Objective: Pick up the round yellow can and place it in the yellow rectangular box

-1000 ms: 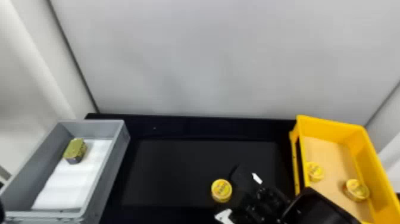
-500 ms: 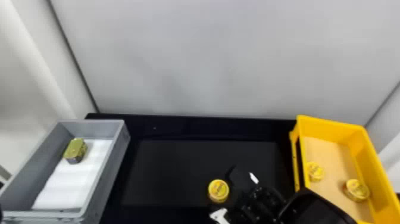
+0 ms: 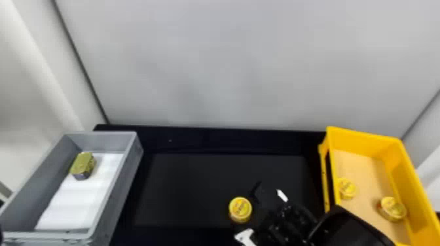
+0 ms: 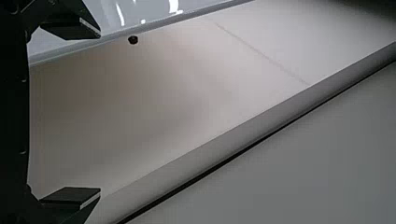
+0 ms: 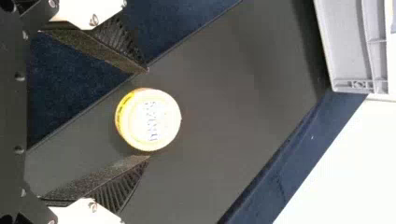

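Observation:
The round yellow can (image 3: 240, 209) stands on the black table, left of centre from the yellow box, in the head view. My right gripper (image 3: 247, 212) is low around it, with a finger on either side. In the right wrist view the can (image 5: 148, 119) lies just beyond and between the two fingertips of my open right gripper (image 5: 148, 113), with gaps to both. The yellow rectangular box (image 3: 359, 131) is at the right. A dark bit of my left arm (image 3: 1, 234) is at the head view's left edge; the left gripper (image 4: 100, 113) is open and holds nothing, over a pale surface.
Two more yellow cans (image 3: 347, 188) (image 3: 392, 209) sit inside the yellow box. A grey box (image 3: 139, 153) with a white liner stands at the left, holding a green-gold block (image 3: 82, 165). A pale wall rises behind the table.
The can has shifted slightly left. My right gripper went a little left with it, then slightly back to the right. The left arm shows little change.

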Tool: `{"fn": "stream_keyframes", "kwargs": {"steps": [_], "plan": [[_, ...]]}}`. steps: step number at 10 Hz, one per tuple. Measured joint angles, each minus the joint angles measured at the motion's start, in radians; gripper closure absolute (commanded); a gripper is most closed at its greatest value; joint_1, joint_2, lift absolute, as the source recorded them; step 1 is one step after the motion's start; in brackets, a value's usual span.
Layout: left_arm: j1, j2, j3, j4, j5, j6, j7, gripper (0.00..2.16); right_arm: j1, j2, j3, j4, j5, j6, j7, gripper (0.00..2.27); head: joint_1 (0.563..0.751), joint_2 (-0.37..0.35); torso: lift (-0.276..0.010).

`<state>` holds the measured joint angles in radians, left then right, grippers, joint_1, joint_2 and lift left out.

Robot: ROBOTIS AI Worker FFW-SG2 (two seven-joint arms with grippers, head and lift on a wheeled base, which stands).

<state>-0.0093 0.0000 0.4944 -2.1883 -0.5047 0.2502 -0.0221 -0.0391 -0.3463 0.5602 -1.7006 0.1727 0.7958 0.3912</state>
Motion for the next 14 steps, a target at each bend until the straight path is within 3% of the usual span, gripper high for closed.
{"fn": "stream_keyframes", "kwargs": {"steps": [14], "plan": [[0.002,0.000,-0.006,-0.002,-0.002,-0.005,-0.002,0.09,-0.067,0.056,-0.015,0.201,-0.067,-0.128,-0.018,0.15,0.694,0.014,-0.056]]}}
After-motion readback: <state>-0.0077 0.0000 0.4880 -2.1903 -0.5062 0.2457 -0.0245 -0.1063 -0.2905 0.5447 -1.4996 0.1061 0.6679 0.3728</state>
